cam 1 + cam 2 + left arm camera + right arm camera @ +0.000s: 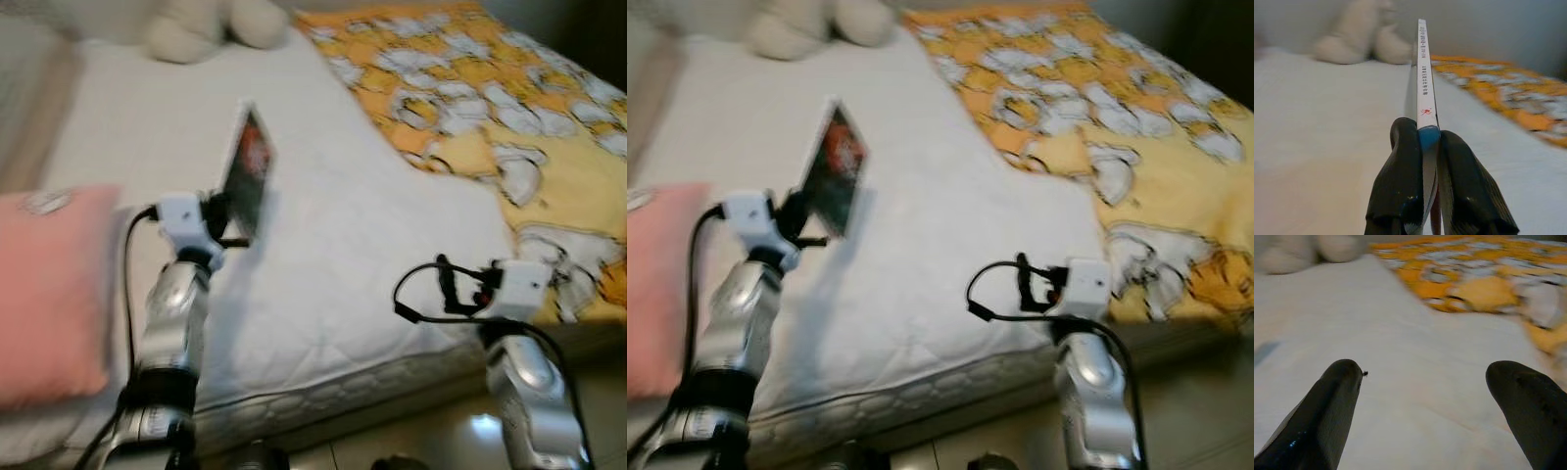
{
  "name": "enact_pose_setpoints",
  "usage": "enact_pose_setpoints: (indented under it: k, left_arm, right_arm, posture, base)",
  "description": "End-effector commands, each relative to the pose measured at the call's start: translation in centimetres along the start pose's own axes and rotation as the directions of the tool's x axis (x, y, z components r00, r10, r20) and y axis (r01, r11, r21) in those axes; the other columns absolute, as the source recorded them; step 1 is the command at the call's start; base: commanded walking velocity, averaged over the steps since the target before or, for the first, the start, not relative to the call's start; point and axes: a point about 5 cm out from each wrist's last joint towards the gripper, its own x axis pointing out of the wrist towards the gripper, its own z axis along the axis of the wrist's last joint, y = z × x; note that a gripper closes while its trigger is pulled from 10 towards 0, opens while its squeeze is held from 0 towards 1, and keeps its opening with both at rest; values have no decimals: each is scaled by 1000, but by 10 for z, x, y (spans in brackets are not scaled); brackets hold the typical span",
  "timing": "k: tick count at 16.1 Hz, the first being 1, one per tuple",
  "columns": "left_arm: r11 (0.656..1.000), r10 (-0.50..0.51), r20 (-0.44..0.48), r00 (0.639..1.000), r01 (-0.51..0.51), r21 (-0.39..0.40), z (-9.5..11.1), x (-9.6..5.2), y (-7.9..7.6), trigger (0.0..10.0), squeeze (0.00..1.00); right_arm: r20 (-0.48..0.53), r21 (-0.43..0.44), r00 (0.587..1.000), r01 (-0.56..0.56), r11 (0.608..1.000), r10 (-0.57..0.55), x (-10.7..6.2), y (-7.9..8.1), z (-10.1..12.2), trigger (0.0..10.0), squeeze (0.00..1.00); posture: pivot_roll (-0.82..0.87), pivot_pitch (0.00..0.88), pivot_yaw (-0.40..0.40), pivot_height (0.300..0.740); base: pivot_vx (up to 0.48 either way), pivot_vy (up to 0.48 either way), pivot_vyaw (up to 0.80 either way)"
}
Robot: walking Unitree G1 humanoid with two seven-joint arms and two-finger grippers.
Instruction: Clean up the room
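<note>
A thin book (247, 172) with a dark cover and a white spine (1422, 63) is held up above the white mattress (323, 264), standing on edge. My left gripper (227, 217) is shut on its lower end, and both black fingers (1400, 171) pinch the spine. Over the mattress's near right corner, my right gripper (446, 286) stands open. Its two fingers (1327, 416) are wide apart with only mattress between them.
A yellow and white patterned blanket (490, 108) covers the bed's right side. A cream plush toy (211, 24) lies at the head of the bed. A pink pillow (49, 294) rests at the near left. Tiled floor (460, 431) shows below the mattress edge.
</note>
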Motion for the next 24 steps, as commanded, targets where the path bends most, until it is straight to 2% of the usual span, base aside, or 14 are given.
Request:
enact_pose_setpoints:
  k: [1, 2, 4, 5, 8, 10, 16, 19, 23, 24]
  left_arm:
    - [999, -27, 15, 1000, 27, 28, 1, 0, -13, 0, 0]
    - [996, -56, 28, 998, 54, 73, 3, -4, -20, 0, 0]
    - [990, -71, 18, 997, 68, 123, 3, -5, -24, 0, 0]
    - [986, -69, -15, 997, 71, 154, -1, -10, -25, 0, 0]
    - [981, -56, -62, 996, 66, 183, -10, -15, -26, 0, 0]
    - [975, -44, -50, 998, 54, 215, -7, -12, -22, 0, 0]
    - [981, -4, -40, 999, 11, 191, -1, -1, -24, 0, 0]
    - [978, -43, -52, 998, 53, 201, -2, 3, -34, 0, 0]
    - [985, -76, -84, 994, 88, 151, 4, 19, -40, 0, 0]
    - [986, -80, -89, 993, 92, 139, 8, 26, -44, 10000, 0]
  right_arm:
    - [-3, 4, 1000, -21, 1000, 21, 1, 3, -2, 10000, 0]
    - [-4, -1, 999, -46, 999, 46, 5, 6, -4, 10000, 0]
    - [-5, -6, 998, -70, 998, 70, 9, 8, -4, 10000, 0]
    - [-4, -12, 995, -104, 995, 104, 15, 9, -3, 10000, 0]
    - [0, -10, 994, -111, 994, 111, 20, 9, -4, 10000, 0]
    - [-4, -36, 992, -123, 992, 123, 19, 13, -5, 10000, 0]
    - [-9, -35, 992, -128, 991, 127, 18, 19, -12, 10000, 0]
    - [-7, -39, 990, -141, 989, 141, 20, 22, -11, 10000, 0]
    - [-11, -37, 983, -184, 982, 184, 17, 30, -13, 10000, 0]
    - [-18, -43, 978, -207, 977, 206, 12, 33, -14, 10000, 0]
  posture:
    - [-37, 0, 22, 740]
    - [-32, 0, 15, 740]
    - [-24, 0, 9, 740]
    - [-18, 0, 5, 740]
    - [-20, 0, -3, 740]
    - [-26, 0, 0, 740]
    - [-31, 0, 3, 740]
    - [-31, 0, 2, 740]
    - [-33, 0, 5, 740]
    - [-41, 0, 7, 740]
  base:
    - [0, 0, 600]
    - [0, 0, 594]
    - [0, 0, 566]
    - [0, 0, 544]
    - [0, 0, 531]
    - [0, 0, 500]
    - [394, 0, 0]
    - [480, 0, 0]
    - [0, 0, 0]
    - [0, 0, 0]
